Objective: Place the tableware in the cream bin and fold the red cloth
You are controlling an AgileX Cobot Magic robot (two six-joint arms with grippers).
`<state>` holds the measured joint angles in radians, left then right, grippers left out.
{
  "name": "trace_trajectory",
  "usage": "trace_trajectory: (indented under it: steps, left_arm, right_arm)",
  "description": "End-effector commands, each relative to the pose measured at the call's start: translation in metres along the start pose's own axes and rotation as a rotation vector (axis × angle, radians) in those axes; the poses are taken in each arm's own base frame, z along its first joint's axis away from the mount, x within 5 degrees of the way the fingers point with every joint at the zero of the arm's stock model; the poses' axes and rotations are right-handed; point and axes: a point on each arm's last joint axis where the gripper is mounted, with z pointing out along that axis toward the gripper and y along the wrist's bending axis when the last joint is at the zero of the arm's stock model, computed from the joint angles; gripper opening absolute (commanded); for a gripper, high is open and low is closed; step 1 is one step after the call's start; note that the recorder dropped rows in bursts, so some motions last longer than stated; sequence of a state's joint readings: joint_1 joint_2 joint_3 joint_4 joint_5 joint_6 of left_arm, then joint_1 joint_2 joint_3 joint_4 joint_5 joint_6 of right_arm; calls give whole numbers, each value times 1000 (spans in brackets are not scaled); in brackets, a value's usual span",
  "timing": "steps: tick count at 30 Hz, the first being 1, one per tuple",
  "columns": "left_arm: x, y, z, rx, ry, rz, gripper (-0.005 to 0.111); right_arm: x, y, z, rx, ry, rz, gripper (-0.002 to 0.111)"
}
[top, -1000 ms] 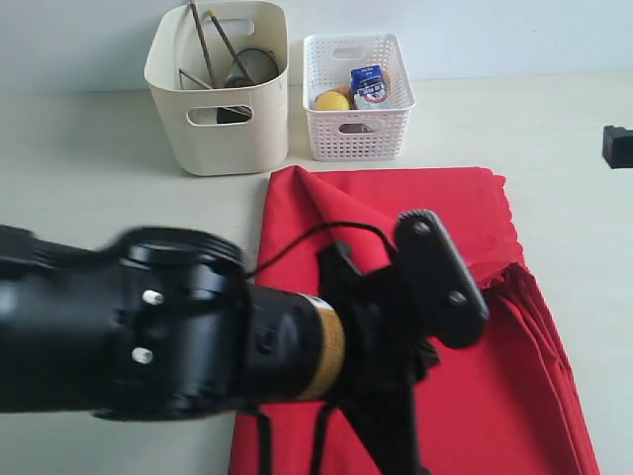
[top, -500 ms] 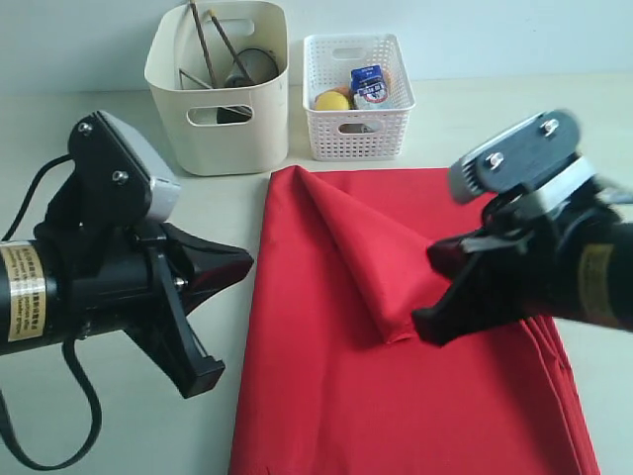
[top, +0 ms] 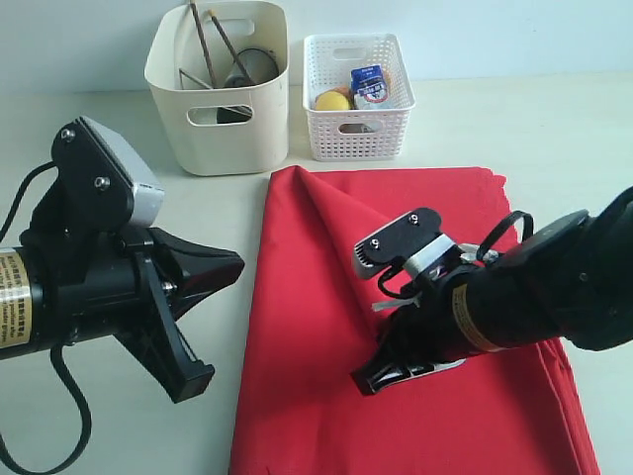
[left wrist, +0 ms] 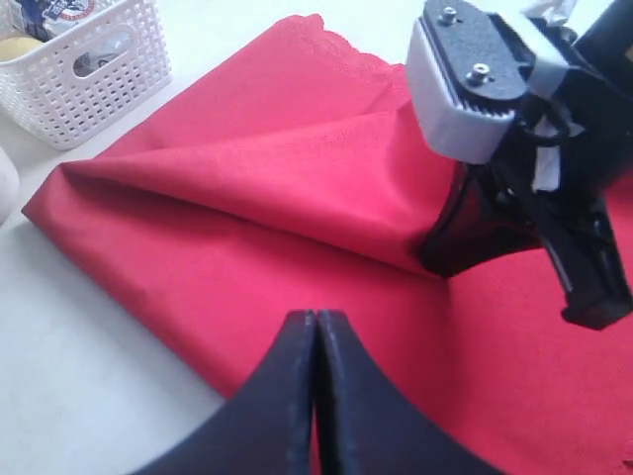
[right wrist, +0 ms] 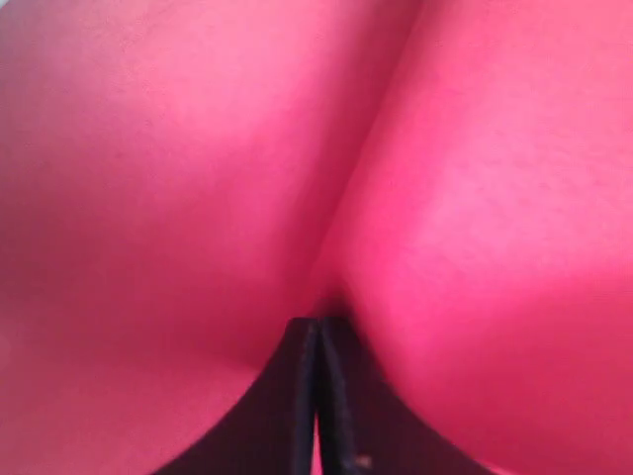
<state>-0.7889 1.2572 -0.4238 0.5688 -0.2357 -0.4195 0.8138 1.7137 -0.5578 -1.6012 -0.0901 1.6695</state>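
Exterior view: the red cloth (top: pixel 425 416) is seen spread on the table (top: pixel 554 129) in front of the cream bin (top: pixel 220 134), with one corner turned over into a diagonal flap. Tableware, among it the chopsticks (top: pixel 205 45), is already stood in the bin, so the fold is judged to be the step in hand. For a clean fold, the flap's corner is best nipped through one layer only, lifted just clear and carried straight across until the edges are matched, with the far side pinned flat by the other arm. The right gripper (top: pixel 368 380) is pressed onto the flap's tip, its fingers (right wrist: pixel 292 396) clenched tight together; whether fabric is caught between them cannot be told. The left gripper (top: pixel 237 265) is held by the cloth's left edge, fingers (left wrist: pixel 292 396) likewise closed, on nothing.
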Motion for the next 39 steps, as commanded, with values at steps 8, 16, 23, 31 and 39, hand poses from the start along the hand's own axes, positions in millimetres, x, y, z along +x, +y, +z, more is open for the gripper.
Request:
trace_trajectory:
  steps: [8, 16, 23, 31, 39]
  left_arm:
    - [3, 1, -2, -13, 19, -6, 2]
    - [3, 1, -1, -12, 21, -5, 2]
    - [4, 2, -1, -19, 35, -5, 2]
    - [6, 2, -1, -26, 52, -5, 2]
    - [7, 3, -2, -31, 63, -3, 2]
  right_arm:
    - [-33, -60, -37, 744, -177, 17, 0]
    - [-70, -53, -51, 579, -265, 19, 0]
    - [-65, -13, -32, 106, -248, -54, 0]
    - [-32, -12, 5, 36, -77, -29, 0]
    - [-46, -78, -22, 775, -123, -47, 0]
